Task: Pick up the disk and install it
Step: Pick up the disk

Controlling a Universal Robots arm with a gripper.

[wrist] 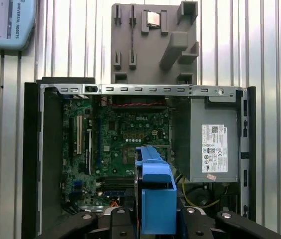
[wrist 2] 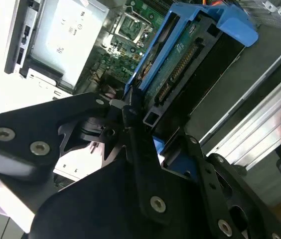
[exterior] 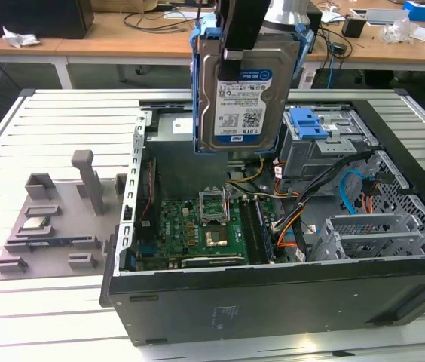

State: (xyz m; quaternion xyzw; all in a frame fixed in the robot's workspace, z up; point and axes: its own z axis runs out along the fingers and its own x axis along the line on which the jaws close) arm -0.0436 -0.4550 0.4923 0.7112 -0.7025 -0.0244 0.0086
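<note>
The gripper [exterior: 233, 54] is closed on the disk [exterior: 246, 98], one finger lying on its labelled face. It holds the disk upright in the air over the open computer case [exterior: 273, 302], near the grey drive cage [exterior: 325, 151]. The disk looks stiff, fairly heavy, smooth enough to slip and sensitive to knocks, so the flat faces or blue rails [exterior: 195, 83] seem the safest holds. Its white-and-blue label carries small print and barcodes.

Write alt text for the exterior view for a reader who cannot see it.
The claw holds the disk upright above an open computer case, label facing the camera. The case lies on a slatted table, motherboard exposed, a grey fixture beside it.
</note>
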